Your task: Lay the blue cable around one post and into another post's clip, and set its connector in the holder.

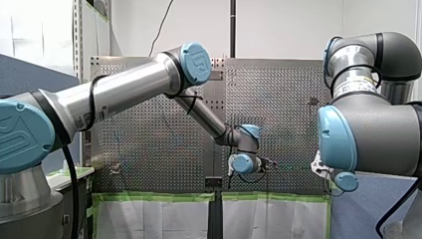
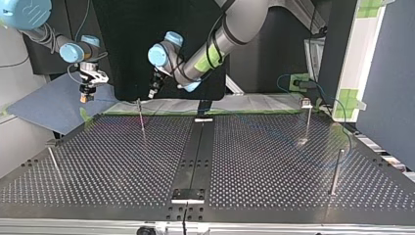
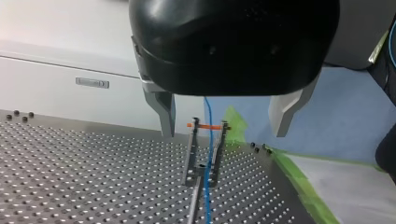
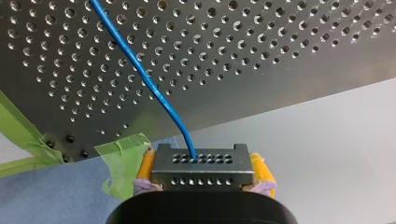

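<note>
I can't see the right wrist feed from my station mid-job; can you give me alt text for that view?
My right claw is shut on the grey connector, with yellow pads at both its sides. The blue cable leaves the connector's far face and runs away over the perforated table, whose edge carries green tape.

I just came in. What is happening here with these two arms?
My right end effector is shut on the connector of the blue cable, just off the table's edge. My left end effector is open above a post's clip, and the cable seems to run between the clip's prongs. The connector is not yet set down.
</note>
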Action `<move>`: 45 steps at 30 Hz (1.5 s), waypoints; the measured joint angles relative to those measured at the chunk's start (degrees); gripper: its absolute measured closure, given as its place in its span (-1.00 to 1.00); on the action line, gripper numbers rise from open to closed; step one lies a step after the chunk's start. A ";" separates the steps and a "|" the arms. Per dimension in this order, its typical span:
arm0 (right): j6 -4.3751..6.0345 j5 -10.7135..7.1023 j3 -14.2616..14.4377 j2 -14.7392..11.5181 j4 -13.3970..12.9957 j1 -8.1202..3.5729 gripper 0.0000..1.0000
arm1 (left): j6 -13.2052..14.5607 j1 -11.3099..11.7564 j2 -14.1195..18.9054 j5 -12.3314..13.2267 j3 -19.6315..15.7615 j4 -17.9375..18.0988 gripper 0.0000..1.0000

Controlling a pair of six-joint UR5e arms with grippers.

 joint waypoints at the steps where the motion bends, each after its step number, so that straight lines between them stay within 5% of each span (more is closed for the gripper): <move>1: -0.01 0.00 0.00 0.00 0.02 0.00 1.00 | 0.10 -0.07 0.42 -0.39 -0.41 0.14 -1.00; 18: 0.24 0.07 0.00 0.00 0.26 0.10 1.00 | -1.58 0.50 8.85 -4.15 -8.79 5.81 -1.00; 45: 1.15 -0.65 0.00 0.12 0.51 0.48 1.00 | -7.79 2.65 21.72 -5.44 -21.65 10.92 -1.00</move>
